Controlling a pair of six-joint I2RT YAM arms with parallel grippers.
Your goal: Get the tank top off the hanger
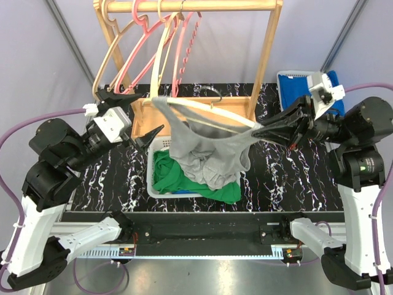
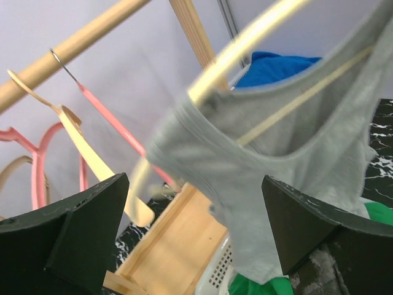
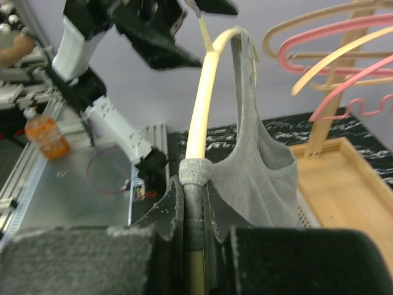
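Tank top (image 1: 202,153): both straps on the hanger (image 3: 202,92); hangs above the basket (image 1: 151,178), mid-desk
Right gripper (image 1: 261,132): pinched on the hanger's end
Left gripper (image 1: 144,117): jaws wide, empty, beside the other shoulder
Left to do: seemingly everything; no strap is off yet

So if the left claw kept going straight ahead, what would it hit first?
Probably the gray tank top, where it wraps the end of the cream hanger, straight ahead of the open left gripper; depth is unclear.
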